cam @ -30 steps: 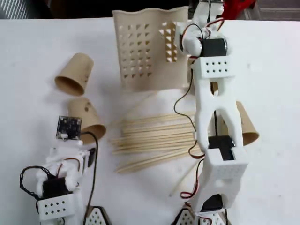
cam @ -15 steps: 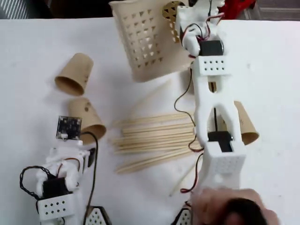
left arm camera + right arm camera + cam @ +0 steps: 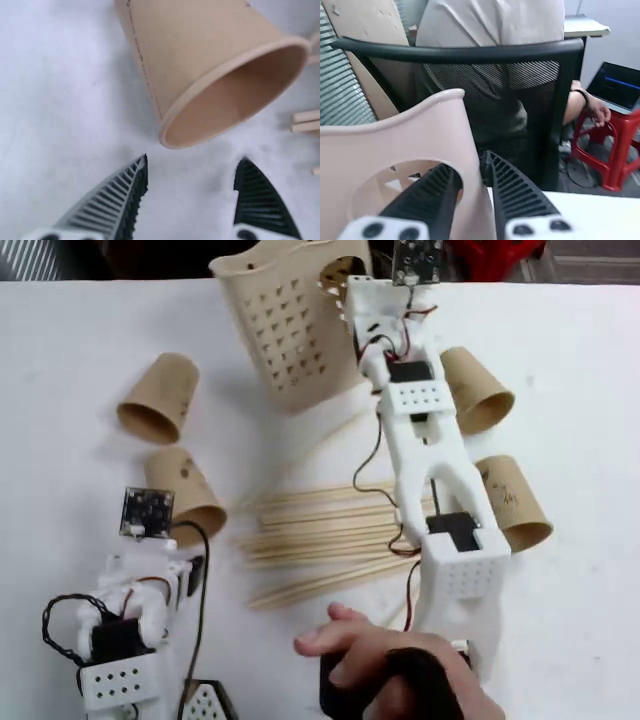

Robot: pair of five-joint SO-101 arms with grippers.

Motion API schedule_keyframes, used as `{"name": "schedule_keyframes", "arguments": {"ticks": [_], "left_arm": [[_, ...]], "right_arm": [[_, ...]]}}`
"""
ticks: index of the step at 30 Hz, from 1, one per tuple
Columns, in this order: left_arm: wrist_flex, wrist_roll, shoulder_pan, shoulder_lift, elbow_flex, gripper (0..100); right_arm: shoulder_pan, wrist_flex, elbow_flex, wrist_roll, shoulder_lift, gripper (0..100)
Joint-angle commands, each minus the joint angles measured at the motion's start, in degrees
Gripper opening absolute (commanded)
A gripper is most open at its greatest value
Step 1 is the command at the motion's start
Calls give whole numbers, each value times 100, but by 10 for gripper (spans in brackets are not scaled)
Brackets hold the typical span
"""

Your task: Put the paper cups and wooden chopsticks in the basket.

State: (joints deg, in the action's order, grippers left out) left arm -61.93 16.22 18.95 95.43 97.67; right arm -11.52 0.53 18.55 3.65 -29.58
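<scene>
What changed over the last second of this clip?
The right tool, clamped on the basket rim, swung left and turned the basket with it, uncovering a paper cup. The chopsticks, the two left cups and the left tool stayed put.

No text, number or sign can be read.

- Small dark print marks are noted on the side of the far-left paper cup (image 3: 158,395), the lower-left paper cup (image 3: 188,492) and the lower-right paper cup (image 3: 516,502). All are too small to be made out.
- Tiny markings are seen on the camera board (image 3: 147,510), and none is legible.
</scene>
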Motion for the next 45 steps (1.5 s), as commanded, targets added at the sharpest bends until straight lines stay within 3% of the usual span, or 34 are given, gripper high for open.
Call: {"name": "schedule_keyframes", "arguments": {"ticks": [1,10,16,23,27,31,34,41,45], "left_arm": [[-9,44,13,48,-26,275],[-9,44,13,48,-26,275],[-9,44,13,48,-26,275],[-9,44,13,48,-26,275],[-9,44,13,48,-26,275],[-9,44,13,48,-26,275],[-9,44,13,48,-26,275],[-9,44,13,48,-26,275],[-9,44,13,48,-26,275]], "right_arm": [[-22,-382,-44,545,40,15],[92,-1385,-1556,615,-57,14],[453,-1402,-2549,527,453,14],[505,-1420,-3903,-624,1209,15],[549,-2255,-4668,-1029,1376,15],[558,-2932,-5292,-1943,1411,15],[558,-2941,-5600,-2462,1411,64],[822,-2923,-5776,-2470,1411,285],[1007,-2853,-5943,-2470,1692,287]]}}
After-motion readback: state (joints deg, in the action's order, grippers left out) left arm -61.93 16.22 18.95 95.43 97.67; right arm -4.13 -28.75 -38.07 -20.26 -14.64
